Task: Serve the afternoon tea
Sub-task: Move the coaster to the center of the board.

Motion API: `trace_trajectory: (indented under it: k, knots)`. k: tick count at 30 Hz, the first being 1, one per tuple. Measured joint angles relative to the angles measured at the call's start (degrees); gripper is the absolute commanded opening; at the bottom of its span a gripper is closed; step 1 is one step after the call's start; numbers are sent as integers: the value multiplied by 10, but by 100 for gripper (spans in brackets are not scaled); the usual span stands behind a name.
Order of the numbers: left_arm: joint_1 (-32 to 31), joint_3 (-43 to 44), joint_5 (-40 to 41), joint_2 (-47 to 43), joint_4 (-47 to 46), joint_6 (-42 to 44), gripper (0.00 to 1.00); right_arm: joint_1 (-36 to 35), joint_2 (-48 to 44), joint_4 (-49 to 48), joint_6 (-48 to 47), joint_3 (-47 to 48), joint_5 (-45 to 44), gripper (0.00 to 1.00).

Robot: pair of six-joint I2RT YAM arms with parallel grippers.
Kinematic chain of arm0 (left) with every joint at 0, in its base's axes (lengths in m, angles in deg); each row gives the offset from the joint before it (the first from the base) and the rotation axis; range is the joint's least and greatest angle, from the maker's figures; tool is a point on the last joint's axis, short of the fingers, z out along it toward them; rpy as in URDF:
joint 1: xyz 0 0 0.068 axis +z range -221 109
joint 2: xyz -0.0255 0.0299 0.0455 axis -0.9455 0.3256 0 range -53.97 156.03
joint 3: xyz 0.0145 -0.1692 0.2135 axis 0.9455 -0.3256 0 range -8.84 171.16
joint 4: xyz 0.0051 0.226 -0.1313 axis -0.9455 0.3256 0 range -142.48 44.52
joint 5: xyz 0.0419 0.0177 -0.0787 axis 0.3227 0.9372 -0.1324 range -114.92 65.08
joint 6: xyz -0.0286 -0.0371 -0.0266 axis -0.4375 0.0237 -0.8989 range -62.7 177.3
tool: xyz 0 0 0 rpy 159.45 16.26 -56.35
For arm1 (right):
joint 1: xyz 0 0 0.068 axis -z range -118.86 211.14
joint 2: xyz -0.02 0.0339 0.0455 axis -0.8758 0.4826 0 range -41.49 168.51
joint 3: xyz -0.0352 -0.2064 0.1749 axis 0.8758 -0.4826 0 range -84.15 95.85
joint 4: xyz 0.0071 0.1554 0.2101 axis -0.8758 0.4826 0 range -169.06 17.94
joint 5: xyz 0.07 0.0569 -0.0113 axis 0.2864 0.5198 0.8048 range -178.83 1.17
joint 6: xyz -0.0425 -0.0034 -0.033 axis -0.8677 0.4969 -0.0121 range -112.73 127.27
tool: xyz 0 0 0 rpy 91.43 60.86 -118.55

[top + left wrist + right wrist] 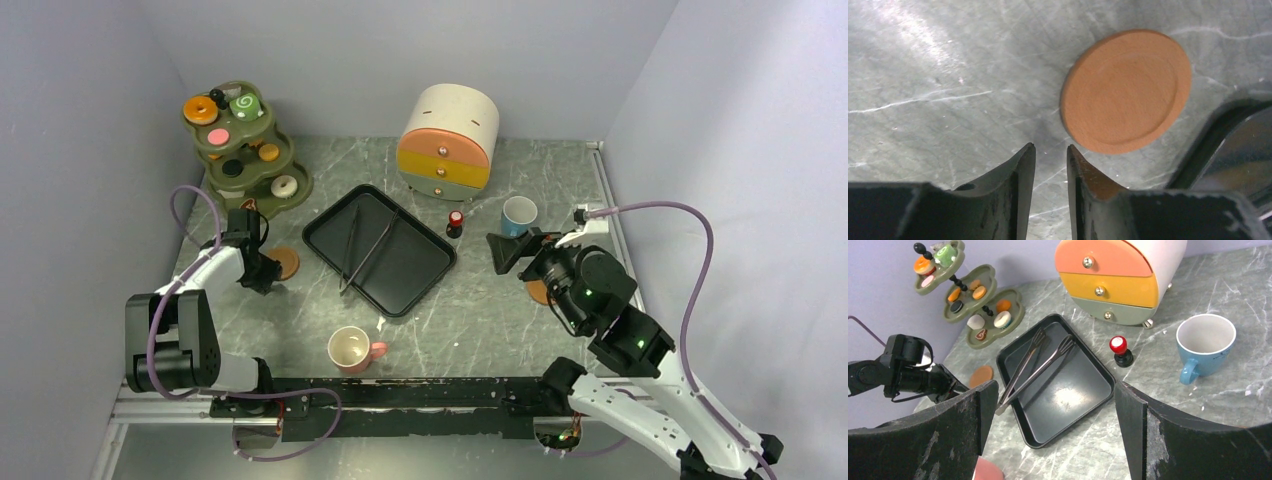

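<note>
The left gripper [1050, 149], jaws narrowly apart and empty, sits just beside the flat round orange wooden saucer [1126, 90] on the grey marbled table [948, 75]. The right gripper [1055, 386] gapes wide (holding nothing).

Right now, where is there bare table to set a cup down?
Bare marble lies between the pink cup and the right arm, in front of the black tray; also between tiered stand and drawers. Crowded around the blue cup.

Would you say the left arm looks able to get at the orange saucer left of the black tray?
Probably yes: the orange saucer lies flat and uncovered just ahead of the left gripper, with nothing in the way.
</note>
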Motion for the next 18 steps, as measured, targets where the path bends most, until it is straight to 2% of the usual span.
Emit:
trace_trajectory:
  k: [7,11,18]
  knots:
    - [-15,17,-15,-1,-17,21,28,0,13,-1,0,0,2,89]
    - [-26,20,-18,-7,-31,21,32,0,16,-3,0,0,5,89]
    - [-46,21,-42,12,-69,28,33,0,17,-5,0,0,5,90]
